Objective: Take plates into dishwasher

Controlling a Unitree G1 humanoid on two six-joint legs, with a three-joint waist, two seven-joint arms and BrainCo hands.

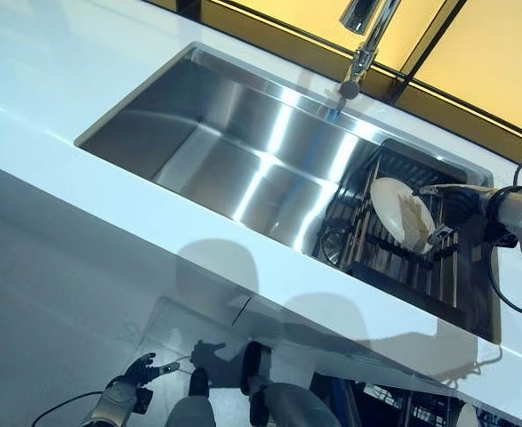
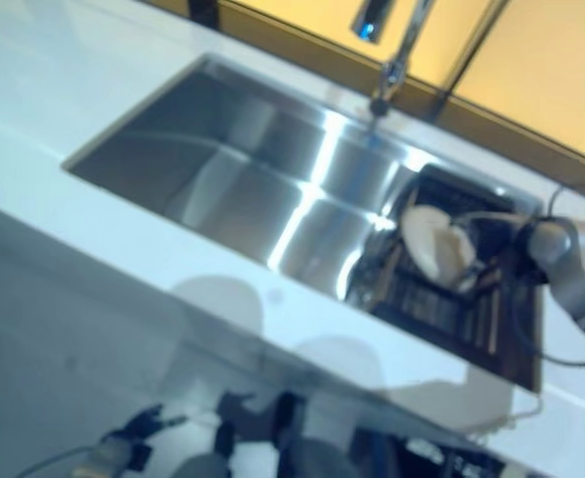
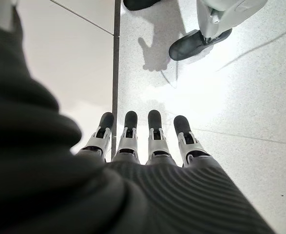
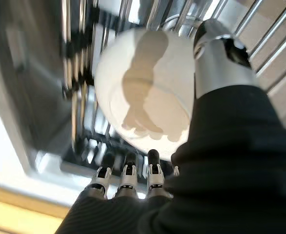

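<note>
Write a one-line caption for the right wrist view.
Right hand at the white plate standing in the dark rack, thumb over its rim.

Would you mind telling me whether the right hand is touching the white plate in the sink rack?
Not touching. The right wrist view shows the right hand with its fingers behind the plate rim and its thumb across the front, still open.

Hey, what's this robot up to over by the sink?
It is taking a white plate out of the dark rack at the right end of the steel sink. Its right hand is open at the plate's rim. Its left hand hangs open, low over the floor, holding nothing.
</note>
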